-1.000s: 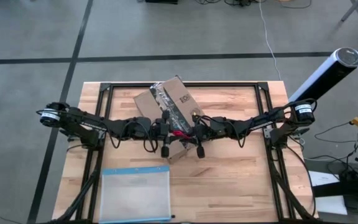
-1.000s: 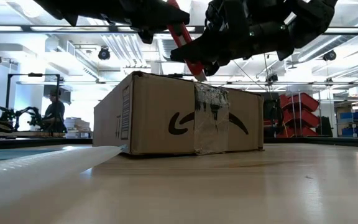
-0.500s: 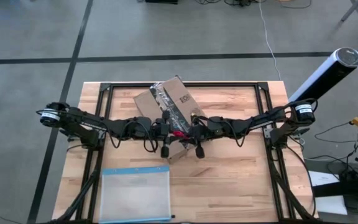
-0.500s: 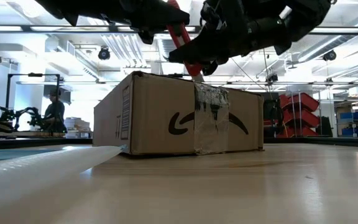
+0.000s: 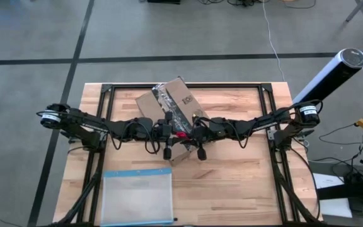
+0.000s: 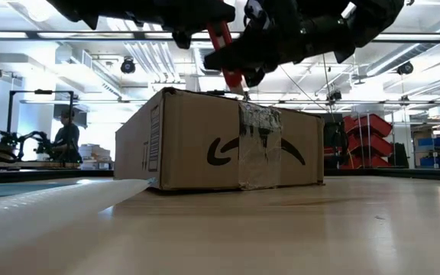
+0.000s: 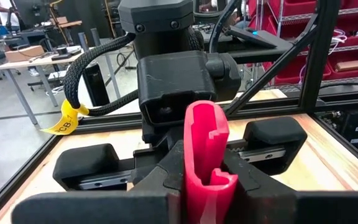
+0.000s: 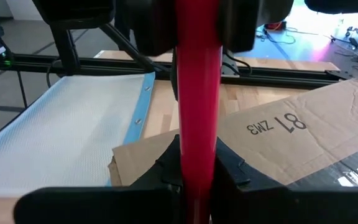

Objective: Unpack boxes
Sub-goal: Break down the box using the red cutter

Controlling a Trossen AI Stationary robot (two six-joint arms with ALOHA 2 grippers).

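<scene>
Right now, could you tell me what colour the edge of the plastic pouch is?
Light blue, along the clear plastic pouch's top edge; the high view shows it best.

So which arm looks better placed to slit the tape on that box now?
Probably the right. The red tool runs lengthwise through the right gripper, out over the box; the left gripper seems only to pinch its far end.

Both arms reach inward, left gripper (image 5: 167,131) and right gripper (image 5: 194,132) clamped on one red tool at mid-table.
</scene>
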